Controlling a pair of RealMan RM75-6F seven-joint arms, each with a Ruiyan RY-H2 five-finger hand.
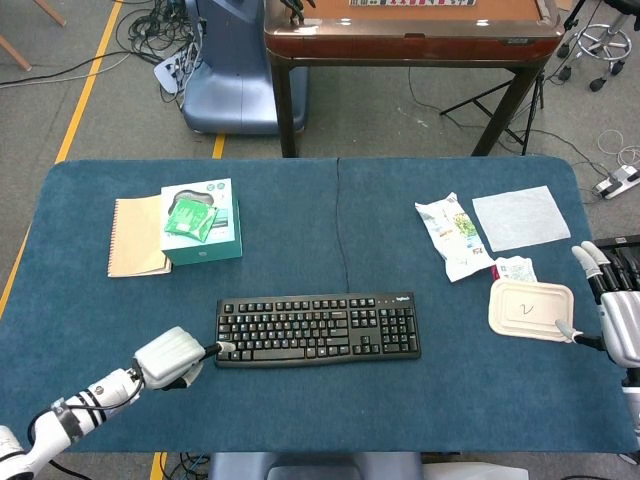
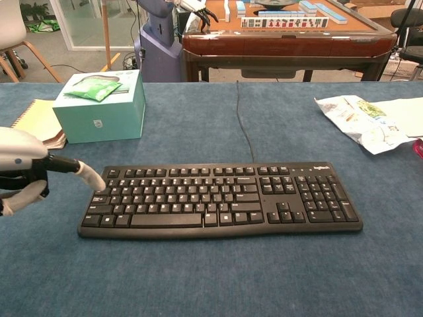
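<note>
The left hand (image 1: 172, 356) lay at the near left corner of the black keyboard (image 1: 317, 328), most of its fingers curled into the palm and one extended finger (image 2: 89, 177) reaching out to the leftmost column of keys. In the chest view that fingertip sat on or just above a key at the keyboard's left edge; whether it was actually pressing could not be told. The hand held nothing.

To do this well, the pressing finger ought to come down square on a single key, not straddling two, with the curled fingers kept lifted off the neighbouring keys and off the front edge of the keyboard. A light, straight push seemed wisest, since a sideways shove could slide the keyboard across the blue desk (image 1: 300, 230).

The left forearm came in low from the near left corner of the desk, angled toward the keyboard, with the back of the hand turned upward. The keyboard itself lay directly ahead and to the right of that hand, its cable running away toward the far edge.

The right hand (image 1: 617, 318) rested well away at the far right edge, fingers apart and empty, one fingertip just beside the white lidded container (image 1: 531, 309).
</note>
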